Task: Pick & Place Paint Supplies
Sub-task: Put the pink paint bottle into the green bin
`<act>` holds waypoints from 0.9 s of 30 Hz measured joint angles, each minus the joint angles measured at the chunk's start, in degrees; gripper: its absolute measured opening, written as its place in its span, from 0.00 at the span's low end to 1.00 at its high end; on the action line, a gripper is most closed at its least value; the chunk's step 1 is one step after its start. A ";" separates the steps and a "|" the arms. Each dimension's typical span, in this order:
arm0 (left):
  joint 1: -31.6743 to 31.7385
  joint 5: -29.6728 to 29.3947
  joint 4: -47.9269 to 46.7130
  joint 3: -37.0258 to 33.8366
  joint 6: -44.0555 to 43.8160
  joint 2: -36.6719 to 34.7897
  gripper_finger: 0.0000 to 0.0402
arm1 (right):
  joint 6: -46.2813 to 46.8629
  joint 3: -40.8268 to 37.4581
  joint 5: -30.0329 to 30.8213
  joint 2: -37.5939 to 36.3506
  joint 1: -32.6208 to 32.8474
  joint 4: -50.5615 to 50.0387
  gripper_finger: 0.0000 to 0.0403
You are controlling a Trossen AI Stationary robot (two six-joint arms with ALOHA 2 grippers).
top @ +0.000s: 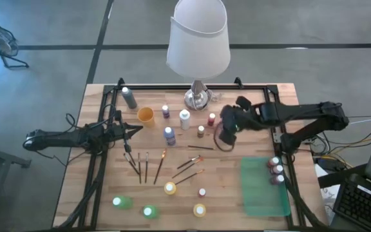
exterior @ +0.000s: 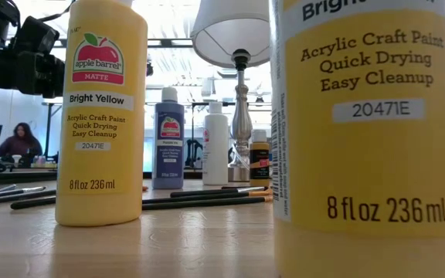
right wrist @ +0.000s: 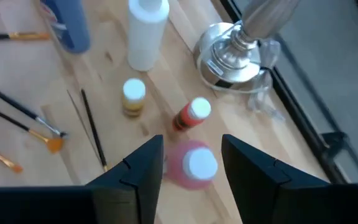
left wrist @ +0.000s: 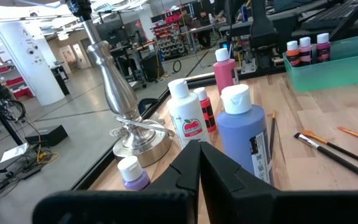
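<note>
The main risk is judged to be a clipped or toppled bottle; the pink paint bottle (right wrist: 194,165) stands just beside the small red bottle (right wrist: 190,116), and a descent that drifts toward that neighbour could knock it over or catch both between the fingers; the lamp base (right wrist: 238,53) is also near, so a wide swing on lifting could strike it. A second risk is a grip taken too high on the white cap, from which the bottle could slip or tilt during the carry to the green tray (top: 263,196).

The right gripper (right wrist: 191,158) is seen with its jaws apart and holding nothing; in the right wrist view the pink paint bottle lies directly between the 2 fingers, its cap roughly centred in the gap, with no contact visible on either side. In the high view this gripper (top: 227,132) hangs over the table's far right part, near the lamp, well apart from the green tray, where 3 bottles are already stood along 1 edge.

The left gripper (left wrist: 199,163) is closed on nothing, its fingers pressed together; it waits at the table's left side, pointed toward the blue bottle (left wrist: 244,134) and the white bottle (left wrist: 184,115). The paintbrushes (top: 147,166) lie scattered in the table's middle, untouched.
</note>
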 joint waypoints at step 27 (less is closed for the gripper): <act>0.04 -0.01 0.00 0.00 -0.02 0.00 0.03 | -12.32 -15.96 -15.20 0.11 -15.10 25.47 0.46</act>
